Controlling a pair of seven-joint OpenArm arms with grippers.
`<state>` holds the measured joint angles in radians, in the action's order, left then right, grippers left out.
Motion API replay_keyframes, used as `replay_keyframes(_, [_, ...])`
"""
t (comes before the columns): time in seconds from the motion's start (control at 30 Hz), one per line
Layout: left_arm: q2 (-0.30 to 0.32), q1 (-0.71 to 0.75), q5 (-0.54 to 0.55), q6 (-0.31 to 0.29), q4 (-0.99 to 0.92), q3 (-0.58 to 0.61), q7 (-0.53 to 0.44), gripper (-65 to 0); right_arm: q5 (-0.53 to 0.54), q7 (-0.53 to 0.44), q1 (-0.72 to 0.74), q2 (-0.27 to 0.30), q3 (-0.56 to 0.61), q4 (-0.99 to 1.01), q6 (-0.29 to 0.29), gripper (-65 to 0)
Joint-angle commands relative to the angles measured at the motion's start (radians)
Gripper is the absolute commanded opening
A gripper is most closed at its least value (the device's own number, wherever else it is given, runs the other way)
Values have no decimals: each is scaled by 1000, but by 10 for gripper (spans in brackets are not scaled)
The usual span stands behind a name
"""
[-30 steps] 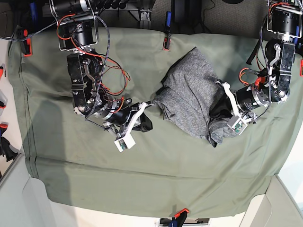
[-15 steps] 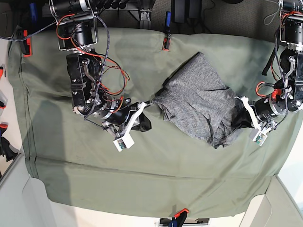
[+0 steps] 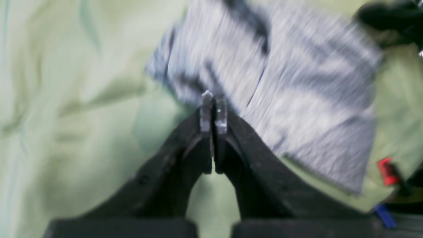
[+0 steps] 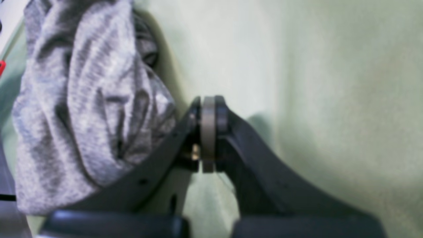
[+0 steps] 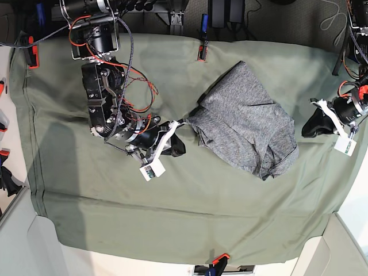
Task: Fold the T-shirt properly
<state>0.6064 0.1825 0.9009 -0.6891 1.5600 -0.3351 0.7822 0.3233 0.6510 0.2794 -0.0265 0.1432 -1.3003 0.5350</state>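
Observation:
The heather-grey T-shirt (image 5: pixel 244 129) lies bunched and creased on the olive table cloth (image 5: pixel 172 213), right of centre. My left gripper (image 5: pixel 305 132) hovers just off the T-shirt's right edge, apart from it. In the left wrist view this gripper (image 3: pixel 214 99) is shut with nothing between its fingers, and the blurred T-shirt (image 3: pixel 281 82) lies beyond it. My right gripper (image 5: pixel 181 150) rests by the T-shirt's left corner. In the right wrist view it (image 4: pixel 210 109) is shut, nothing shows between its pads, and the T-shirt (image 4: pixel 89 99) bulges against its left finger.
Red clamps (image 5: pixel 202 52) (image 5: pixel 33 56) (image 5: pixel 221 259) pin the cloth at the table's back, left and front edges; another red clamp (image 3: pixel 385 172) shows in the left wrist view. Loose red and black cables (image 5: pixel 135 92) hang from the right arm.
My left gripper pulled away to the right, off the T-shirt, which now lies spread wider toward that side. The right arm has barely moved.

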Motion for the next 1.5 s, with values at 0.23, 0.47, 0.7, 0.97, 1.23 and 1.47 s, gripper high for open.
replay_keyframes(0.23, [-51,-34,-147,-9,-114,52,-176,-650,-35,-22,-23,-6,185,-16,11,-650])
replay_keyframes(0.47, [-123,-167,-245,18,-224,187,-205,-650,-34,-13,-79,-6,217,-21,7,-650])
replay_keyframes(0.7, [-150,-299,-292,23,-335,233,-225,-650,-16,5,-189,0,217,-166,8,-650])
replay_keyframes(0.97, [-179,-435,-436,23,-389,465,-252,-650,51,34,-278,-8,222,-246,9,-650])
replay_keyframes(1.23, [-85,-461,-382,27,-359,472,-253,-650,-2,51,-283,-2,192,-304,7,-650])
replay_keyframes(1.47, [80,-319,-270,42,-149,330,-178,-650,7,58,-325,48,38,-446,2,-650])
